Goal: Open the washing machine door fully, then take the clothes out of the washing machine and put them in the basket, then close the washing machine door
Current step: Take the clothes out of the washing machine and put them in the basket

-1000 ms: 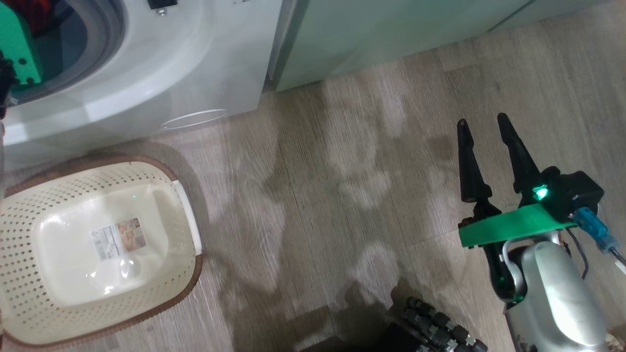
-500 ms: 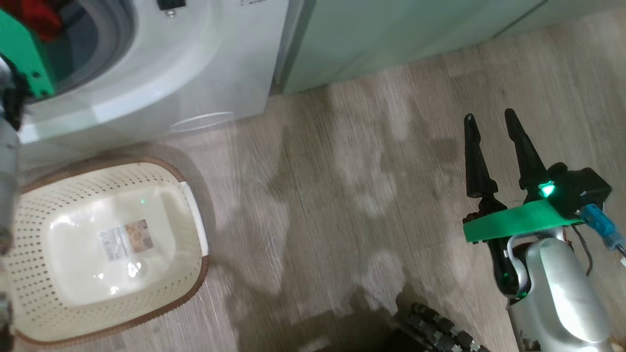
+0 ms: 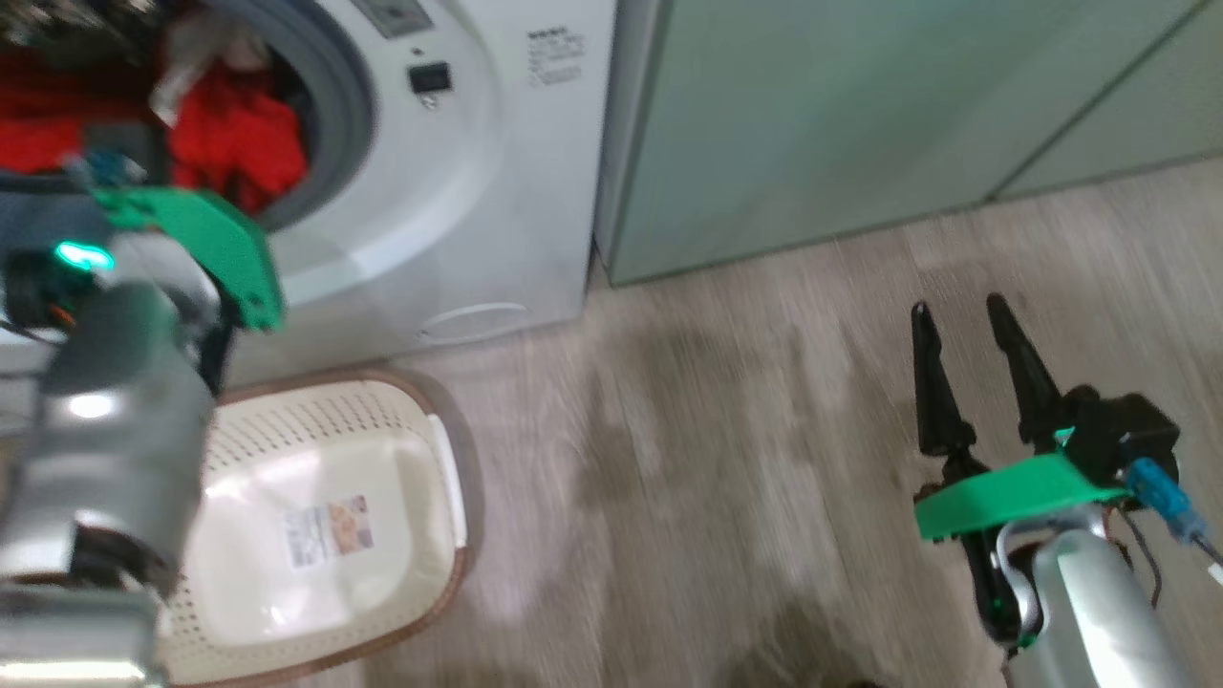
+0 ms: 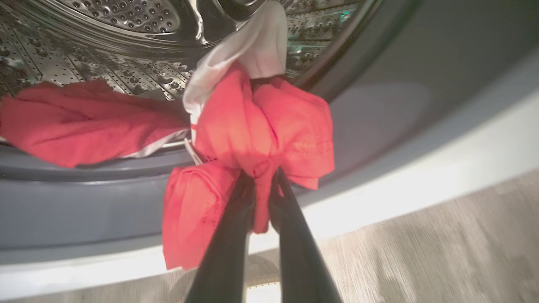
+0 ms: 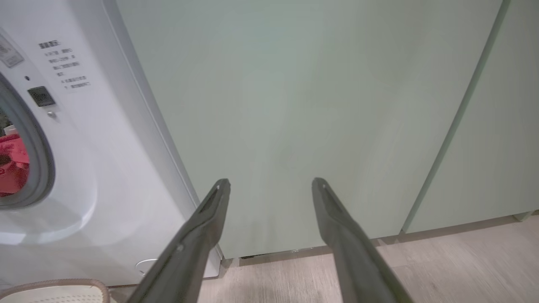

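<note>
**Item 1: clothes** (image 4: 252, 126). Bright red fabric, creased and bunched, with a stitched hem showing on one lobe. A white piece rises at 12 o'clock of the bunch.
- Place: at the mouth of the washing machine (image 3: 459, 191). A red flap hangs down over the grey gasket (image 4: 84, 202).
- A second spread of red lies at 9 o'clock in the left wrist view, on the lower edge of the perforated steel drum (image 4: 126, 17).
- In the head view the red mass sits inside the opening at 10 o'clock.

**Item 2: left hand** (image 4: 264, 179). Two dark fingers drawn close together, pinching the red bunch. Their tips are buried in the folds.

**Item 3: right hand** (image 3: 957, 306). At 4 o'clock in the head view, above the floor (image 3: 717, 430) and well apart from the machine. The fingers are spread wide with nothing between them. In its own wrist view they point at the pale green cabinets (image 5: 294, 84).

**Item 4: washing machine.** White front-loader at 11 o'clock in the head view. It has a small dark square fitting and printed text on its face. The cabinets stand just beside it at its 3 o'clock.

**Item 5: basket** (image 3: 287, 420). Cream perforated plastic with a brown rim, at 8 o'clock in the head view, on the floor just in front of the machine. A paper label (image 3: 328, 530) lies on its floor. The left forearm partly covers it.
</note>
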You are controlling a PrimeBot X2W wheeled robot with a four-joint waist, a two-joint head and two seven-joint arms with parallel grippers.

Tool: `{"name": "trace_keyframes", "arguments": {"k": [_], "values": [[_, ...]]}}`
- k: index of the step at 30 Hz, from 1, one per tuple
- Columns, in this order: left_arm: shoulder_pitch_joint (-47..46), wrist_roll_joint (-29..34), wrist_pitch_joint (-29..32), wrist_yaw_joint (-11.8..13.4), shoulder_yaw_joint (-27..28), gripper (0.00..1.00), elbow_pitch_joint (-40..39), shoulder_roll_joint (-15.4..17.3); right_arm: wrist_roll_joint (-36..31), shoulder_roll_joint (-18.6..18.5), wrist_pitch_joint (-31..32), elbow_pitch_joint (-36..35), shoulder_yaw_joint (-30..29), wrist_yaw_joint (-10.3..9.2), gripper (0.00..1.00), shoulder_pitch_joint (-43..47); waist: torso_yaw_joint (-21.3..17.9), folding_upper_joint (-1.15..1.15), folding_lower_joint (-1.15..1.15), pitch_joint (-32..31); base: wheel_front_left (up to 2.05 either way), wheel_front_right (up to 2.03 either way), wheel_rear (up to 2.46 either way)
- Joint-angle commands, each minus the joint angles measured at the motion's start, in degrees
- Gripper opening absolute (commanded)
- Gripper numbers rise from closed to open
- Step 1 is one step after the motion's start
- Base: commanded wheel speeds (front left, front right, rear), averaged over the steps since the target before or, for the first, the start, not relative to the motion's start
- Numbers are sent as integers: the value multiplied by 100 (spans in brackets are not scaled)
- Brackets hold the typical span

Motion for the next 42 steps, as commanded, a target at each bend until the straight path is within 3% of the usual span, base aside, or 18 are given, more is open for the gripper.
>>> {"name": "trace_keyframes", "arguments": {"k": [1,10,20,28,42], "values": [[-2,-56,-89,-30,22,0,-158,173,-12,-91,-35,-134,102,-4,100,73,224,0,0,-284,0,0,0],[1201,-543,-406,-33,-651,0,-410,-90,-6,-163,-35,-85,73,-4,100,415,661,0,0,-906,0,0,0],[2339,-1060,-72,-33,-1281,0,-407,-291,35,-239,-35,-61,155,-4,100,538,1005,0,0,-1113,0,0,0],[2770,-1463,470,-34,-1547,0,-217,-206,53,-328,-35,-104,214,-4,100,445,900,0,0,-843,0,0,0],[2400,-1724,705,-1,-1504,0,71,74,43,-404,-35,-205,197,-4,100,116,526,0,0,-1,0,0,0]]}}
